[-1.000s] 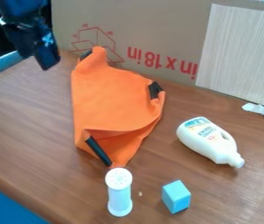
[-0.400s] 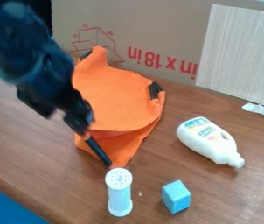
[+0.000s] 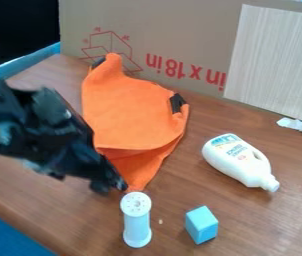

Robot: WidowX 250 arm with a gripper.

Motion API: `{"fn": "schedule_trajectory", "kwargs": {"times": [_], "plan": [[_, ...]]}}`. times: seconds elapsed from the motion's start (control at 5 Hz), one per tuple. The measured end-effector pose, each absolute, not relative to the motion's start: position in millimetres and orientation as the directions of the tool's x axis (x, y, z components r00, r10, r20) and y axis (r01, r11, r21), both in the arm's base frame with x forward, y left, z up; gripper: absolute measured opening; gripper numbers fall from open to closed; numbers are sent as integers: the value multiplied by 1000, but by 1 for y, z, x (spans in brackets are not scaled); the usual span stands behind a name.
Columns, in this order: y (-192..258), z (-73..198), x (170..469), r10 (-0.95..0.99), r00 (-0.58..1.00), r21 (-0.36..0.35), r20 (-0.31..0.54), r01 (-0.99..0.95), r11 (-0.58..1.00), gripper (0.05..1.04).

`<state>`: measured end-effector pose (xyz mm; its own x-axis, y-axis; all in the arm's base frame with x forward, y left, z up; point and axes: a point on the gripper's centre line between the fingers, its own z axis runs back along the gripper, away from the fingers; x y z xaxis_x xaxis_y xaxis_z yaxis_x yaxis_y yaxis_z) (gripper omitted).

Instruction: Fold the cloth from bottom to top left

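Found the white shaker [image 3: 136, 220] nearest, upright at six o'clock, with the pale blue block [image 3: 202, 226] beside it at five. Just beyond, toward seven, saw the black gripper [image 3: 111, 186] low beside the bottom corner of the orange cloth [image 3: 130, 112], seemingly at the grasping step. Could not tell spread from pressed together, nor make out any hold on the fabric. Called for a pinch of the corner alone, close to the table [image 3: 67, 220], and for care around the shaker, very near that tip. Seemed wise to avoid too shallow a bite, apt to slip, or too deep, apt to bunch the loose lower flap. Noted the white bottle [image 3: 237, 162] lying at four o'clock, apart from the cloth. Traced the cloth itself from just past six, through the middle, up to a narrow peak past eleven, near the cardboard [image 3: 194, 35] at twelve. Once gripped, called for a slight lift, then a low, slow arc toward eleven, laying the corner flat before letting go.
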<state>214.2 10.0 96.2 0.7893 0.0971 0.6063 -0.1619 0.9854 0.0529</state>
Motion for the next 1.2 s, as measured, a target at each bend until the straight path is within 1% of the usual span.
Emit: {"fn": "schedule_trajectory", "kwargs": {"times": [0.2, 0.4, 0.6, 0.8, 1.2], "plan": [[8, 86, 218, 163, 757, -3, 632, -208, 978, 999], [9, 85, 223, 198, 737, -37, 646, -229, 973, 999], [8, 85, 223, 232, 733, -74, 640, -241, 968, 999], [7, 85, 223, 247, 736, -97, 630, -241, 966, 999], [12, 88, 230, 257, 730, -108, 633, -245, 963, 994]]}}
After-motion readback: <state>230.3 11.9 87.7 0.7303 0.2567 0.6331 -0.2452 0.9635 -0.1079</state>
